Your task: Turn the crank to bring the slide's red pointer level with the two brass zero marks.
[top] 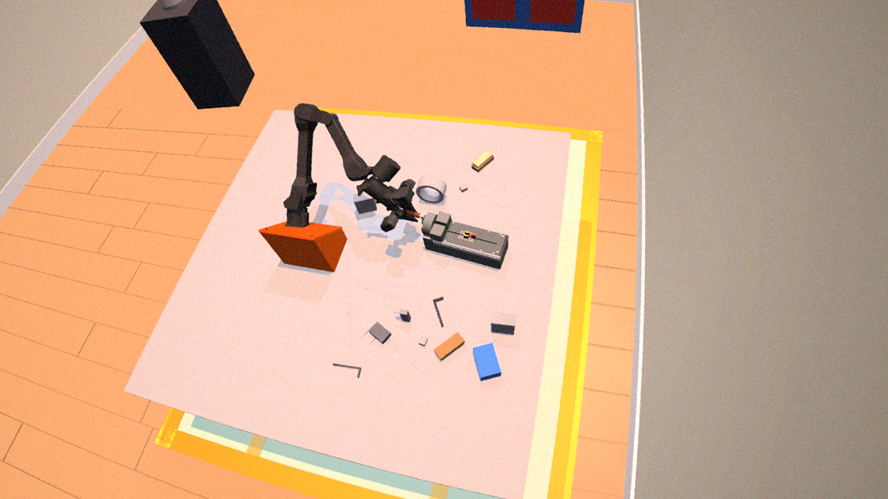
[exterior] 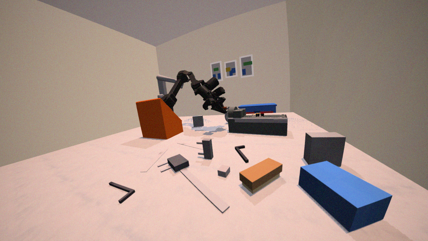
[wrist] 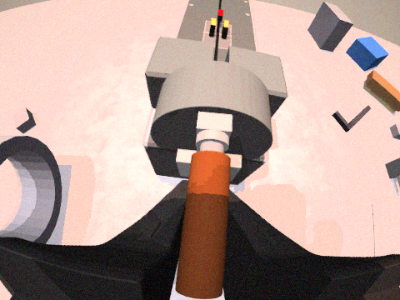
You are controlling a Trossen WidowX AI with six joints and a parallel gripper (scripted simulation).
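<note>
The machine (top: pixel 462 252) (exterior: pixel 257 127) is a long dark box with a grey round hub (wrist: pixel 214 89) at the crank end. My gripper (top: pixel 414 215) (exterior: pixel 225 109) (wrist: pixel 201 189) is shut on the orange crank handle (wrist: pixel 210 172), which sits at the bottom of the hub's face in the wrist view. The slide's red pointer (wrist: pixel 220 13) stands in the slot, a little beyond the two brass marks (wrist: pixel 213 22) (wrist: pixel 226 23), on the side away from the crank. The fingertips are partly hidden behind the handle.
A grey ring (top: pixel 431 190) (wrist: pixel 52 187) stands beside the crank end. A blue block (top: pixel 487 361) (exterior: pixel 344 191) (wrist: pixel 367 52), an orange block (top: pixel 448 345) (exterior: pixel 260 173), a grey box (top: pixel 503 325) (exterior: pixel 324 149) and a bent black key (top: pixel 439 312) lie off the machine's long side.
</note>
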